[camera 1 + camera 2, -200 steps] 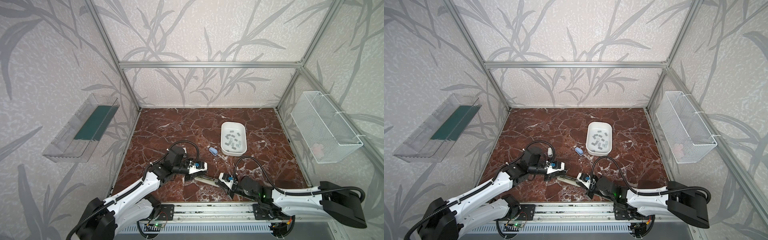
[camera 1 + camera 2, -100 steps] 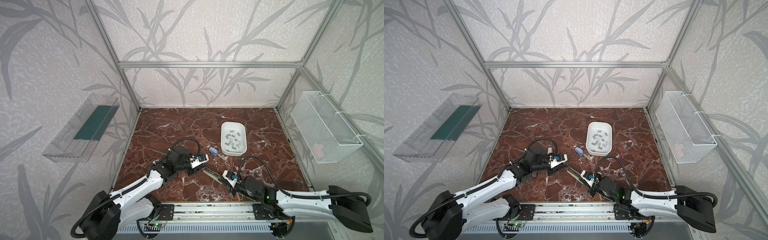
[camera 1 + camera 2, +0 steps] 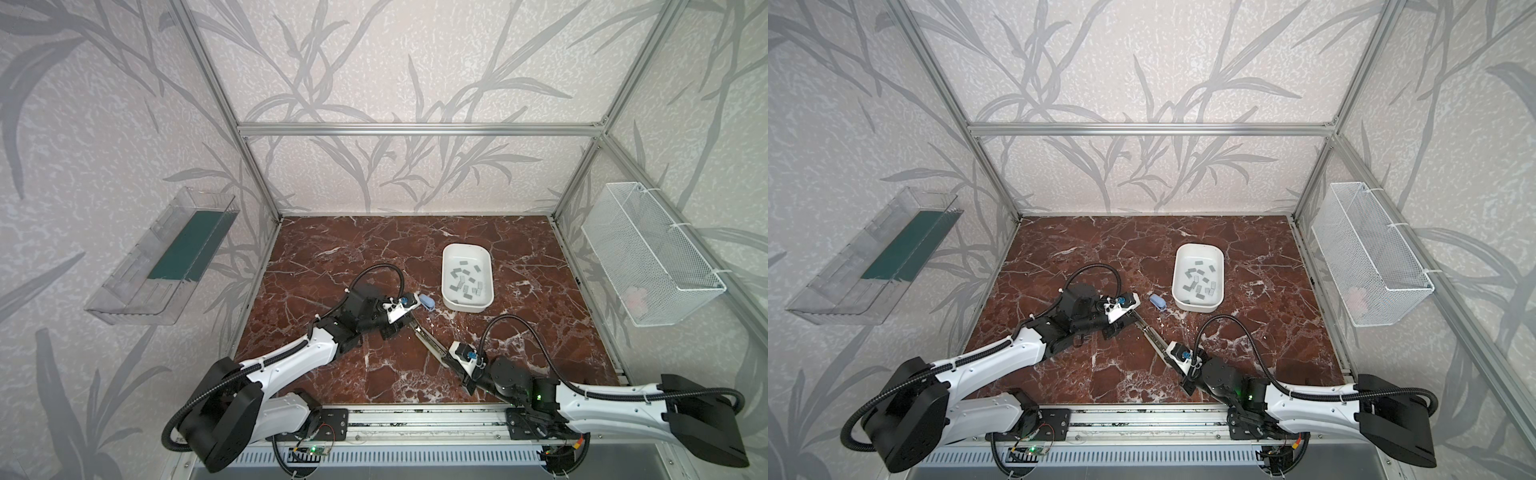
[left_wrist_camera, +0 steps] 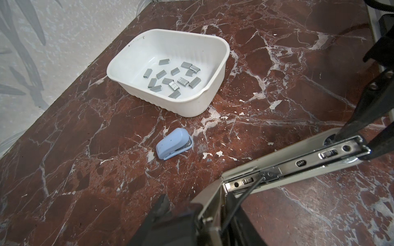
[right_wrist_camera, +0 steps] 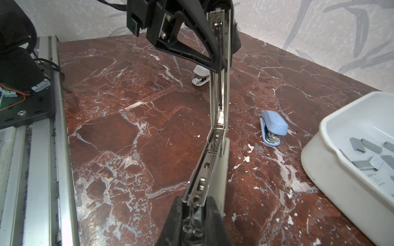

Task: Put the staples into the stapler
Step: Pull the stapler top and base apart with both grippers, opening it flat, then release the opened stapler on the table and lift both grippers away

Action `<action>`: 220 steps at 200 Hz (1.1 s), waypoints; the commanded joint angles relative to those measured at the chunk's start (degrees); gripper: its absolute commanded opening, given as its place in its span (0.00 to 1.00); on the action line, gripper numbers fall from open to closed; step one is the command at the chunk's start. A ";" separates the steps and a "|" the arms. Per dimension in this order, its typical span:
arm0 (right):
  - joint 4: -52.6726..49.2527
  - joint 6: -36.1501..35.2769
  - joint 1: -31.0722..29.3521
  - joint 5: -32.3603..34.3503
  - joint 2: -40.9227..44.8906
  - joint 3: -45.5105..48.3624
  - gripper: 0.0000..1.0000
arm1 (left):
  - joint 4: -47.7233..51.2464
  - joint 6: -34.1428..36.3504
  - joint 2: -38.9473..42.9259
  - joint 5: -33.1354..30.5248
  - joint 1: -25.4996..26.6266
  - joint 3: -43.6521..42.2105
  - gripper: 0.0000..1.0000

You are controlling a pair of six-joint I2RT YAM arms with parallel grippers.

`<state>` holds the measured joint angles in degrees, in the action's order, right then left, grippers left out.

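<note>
Marble table first: a long stapler lies opened out toward six o'clock, right fingers pinching its bare rail to steady it, left fingers flanking the opened lid, grip unclear. Loose staples sit in a white tub at two o'clock.

The back left of the table looks open to me, with wide passage there. The long stapler bars the middle front. Its base slants from the right gripper, clamped on the near end, up to the left gripper, where the lid stands upright. Past it, the blue stapler sits just beside the tray, leaving only a narrow gap between them. The right wrist view shows a white stapler on the table just beyond the upright lid. Right of the tray I have free table up to the frame.
</note>
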<state>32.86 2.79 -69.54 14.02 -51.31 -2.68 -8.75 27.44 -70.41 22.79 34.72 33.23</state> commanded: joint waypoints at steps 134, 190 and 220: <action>7.63 7.31 2.73 -3.34 -12.33 -0.02 0.00 | 14.46 12.68 -12.65 0.07 -20.09 15.25 0.53; 8.18 10.91 2.73 3.02 -20.35 -3.74 0.00 | 4.71 -3.74 -2.61 3.27 -18.73 13.29 0.49; 14.32 10.87 2.67 0.90 -30.89 -7.74 0.00 | -12.39 -31.56 10.27 -0.66 -18.63 5.67 0.99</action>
<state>41.43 12.47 -66.74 14.48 -75.81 -7.57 -5.06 22.11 -69.08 25.41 15.81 43.38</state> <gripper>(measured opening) 0.159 0.718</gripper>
